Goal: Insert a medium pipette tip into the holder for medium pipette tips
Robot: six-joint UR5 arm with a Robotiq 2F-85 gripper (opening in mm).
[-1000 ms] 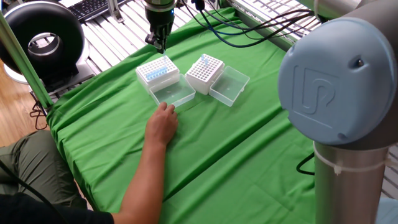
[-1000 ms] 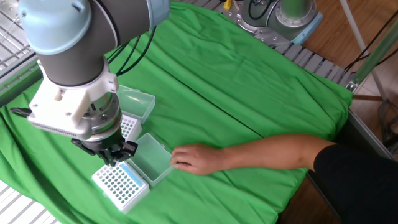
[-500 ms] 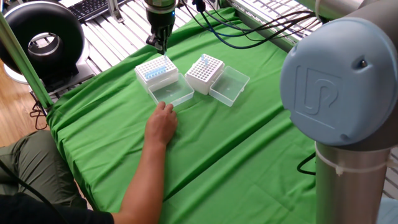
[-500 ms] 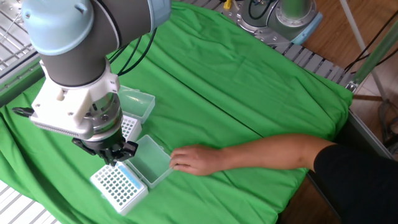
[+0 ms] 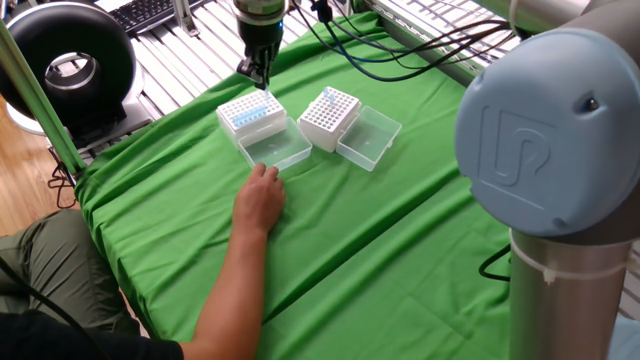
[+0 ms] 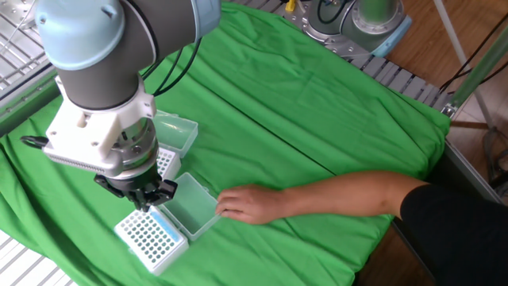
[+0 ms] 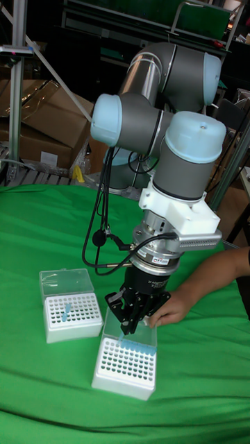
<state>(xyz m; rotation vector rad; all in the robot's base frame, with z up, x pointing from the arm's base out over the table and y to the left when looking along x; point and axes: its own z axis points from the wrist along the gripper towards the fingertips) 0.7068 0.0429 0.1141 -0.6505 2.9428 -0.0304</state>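
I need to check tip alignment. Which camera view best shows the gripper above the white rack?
The tall fixed view: the gripper faces the camera, just above the white grid-topped rack. The other fixed view shows it partly hidden by the arm; in one fixed view it is small and distant.

Two racks sit on the cloth (image 5: 400, 230). In the one fixed view, the near rack (image 5: 252, 113) lies at 9 o'clock of the far rack (image 5: 329, 117), near but apart. Each open lid lies flat at its rack's 5 o'clock: lid (image 5: 275, 150) and second lid (image 5: 369, 136). The gripper (image 5: 261, 74) hangs over the near rack's 12 o'clock edge. A hand (image 5: 261, 198) rests at the first lid's 6 o'clock, touching it.
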